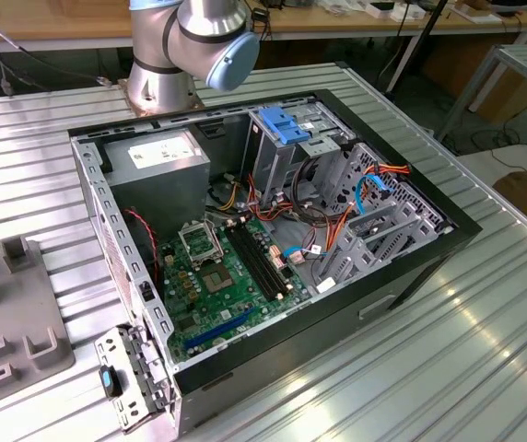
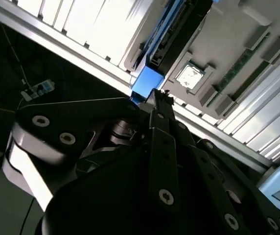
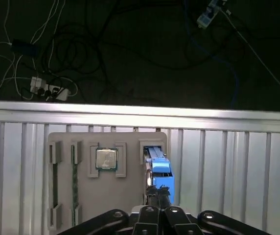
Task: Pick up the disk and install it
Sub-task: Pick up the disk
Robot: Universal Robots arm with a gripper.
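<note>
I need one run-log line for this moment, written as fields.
stage: pickup | claw: at the disk | disk: in a slot of the grey tray | computer case: open

Bright, even light; strong glare on the ribbed table (image 2: 96, 29), floor (image 3: 145, 83) in darkness.

We look down at a slant in the exterior view onto the open computer case (image 1: 337, 341) on the ribbed table (image 1: 411, 387), with the arm's base (image 1: 158, 78) at the far side. The first wrist view faces straight down past the gripper (image 3: 158, 196) from higher up. The second wrist view sits closer and tilted. Both wrist views share the grey tray (image 3: 130, 191) (image 2: 228, 44), its processor chip (image 3: 106, 159) (image 2: 189, 77) and the disk (image 3: 160, 169) (image 2: 147, 81).
</note>
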